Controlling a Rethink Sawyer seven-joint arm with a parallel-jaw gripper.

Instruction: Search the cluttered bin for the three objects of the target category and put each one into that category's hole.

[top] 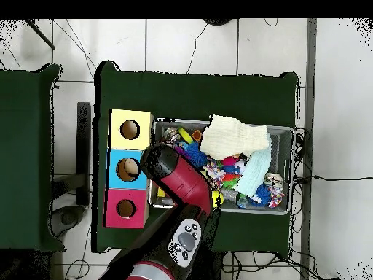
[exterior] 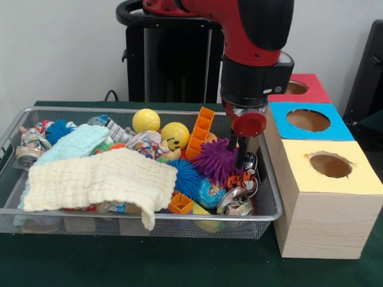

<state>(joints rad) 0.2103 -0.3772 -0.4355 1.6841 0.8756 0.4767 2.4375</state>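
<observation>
The red and black arm (exterior: 251,42) comes down from the top of the front picture into the right end of the wire bin (exterior: 272,203). Its claw (exterior: 237,150) has two dark fingers pushed down right at the purple spiky ball (exterior: 216,160), one finger on each side of the ball's right part. I cannot tell if the claw is squeezing the ball or just touching it.

The bin sits in the middle left of the front picture on the green bench (exterior: 179,266). It is full of stuff. A cream cloth (exterior: 99,179) lies across the front left. A light blue cloth (exterior: 75,143) lies behind it. Two yellow balls (exterior: 146,119) sit near the back, and an orange toy block (exterior: 200,133) leans next to them. A blue spiky ball (exterior: 184,174) is just left of the purple one. Shiny crushed cans (exterior: 239,200) lie in the front right corner.

On the right of the bin stand three boxes with round holes on top: a yellow box (exterior: 329,179) in front, a blue box (exterior: 308,119) behind it, and a red box (exterior: 302,88) at the back.

In the overhead picture the arm (top: 178,179) covers the left end of the bin (top: 288,135), and the claw is hidden.
</observation>
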